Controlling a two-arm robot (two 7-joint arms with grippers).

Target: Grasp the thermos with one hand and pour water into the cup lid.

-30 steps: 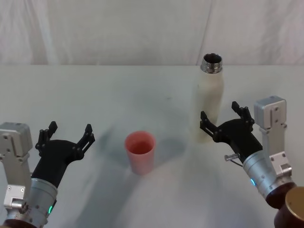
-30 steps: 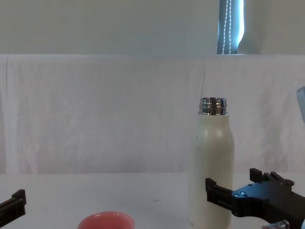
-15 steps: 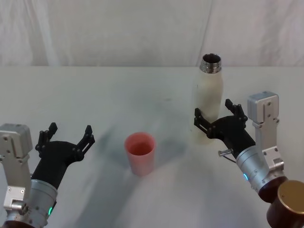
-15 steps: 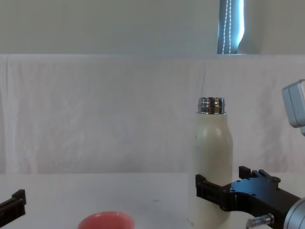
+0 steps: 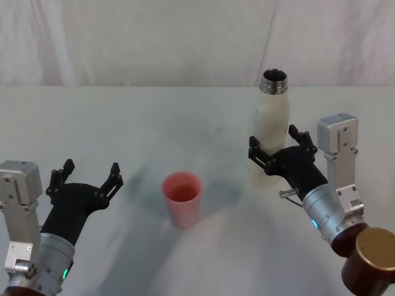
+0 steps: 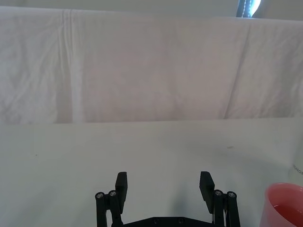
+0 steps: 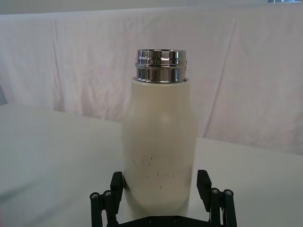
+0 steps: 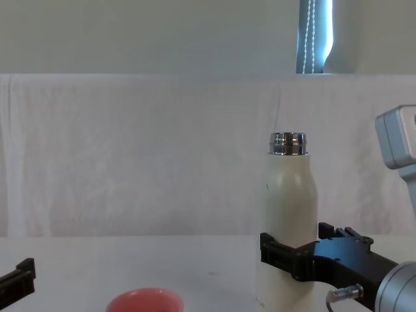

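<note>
Thermos stands upright on the counter, right of centre, steel neck uncapped. Its base shows just below the right gripper's left finger in the head view and is cut off by the frame edge in the chest and right wrist views. Contents not visible.

Right gripper: fingers spread, one on each side of the lower body of the thermos. Right wrist view shows the fingertips flanking the bottle; whether they touch the wall cannot be told.

Cup lid stands upright, mouth up, near the counter's front centre, well apart from the thermos. Chest view shows just its rim; left wrist view clips it at the frame corner. Whether it holds liquid is not discernible.

Left gripper: spread, holding nothing, low over the counter to the left of the cup lid.

Counter: plain white, matte, faint soft shadows. White cloth backdrop hangs behind, creased; above it in the chest view a pale wall and a narrow bright strip.
</note>
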